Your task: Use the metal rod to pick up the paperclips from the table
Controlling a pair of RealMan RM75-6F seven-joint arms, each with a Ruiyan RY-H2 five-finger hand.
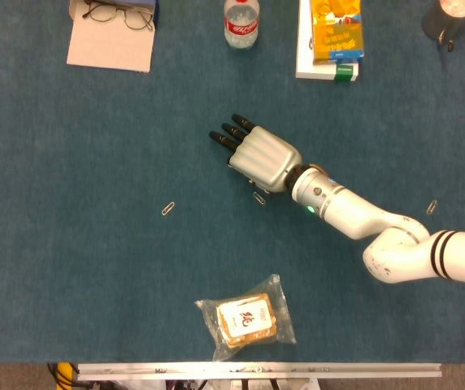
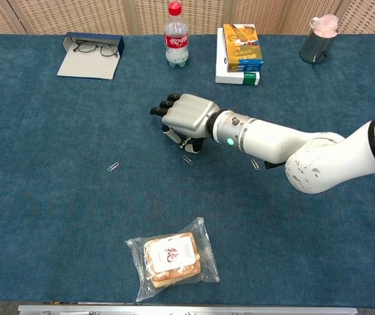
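Right hand (image 1: 261, 156) lies palm-down mid-worktop (image 1: 94, 268), three fingers (image 1: 226, 135) stretched out, thumb and index finger underneath; whether they pinch the metal rod cannot be told. One paperclip (image 2: 187, 159) lies just beside the hand, another (image 1: 167, 209) toward the left edge.

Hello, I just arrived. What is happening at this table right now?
The robot's right hand is low over the blue table, palm down, just above one paperclip. Whether it holds a metal rod underneath cannot be told from these views. Another paperclip lies further left, one lies by the forearm, and one further right, all still on the cloth. The left hand is not in view.
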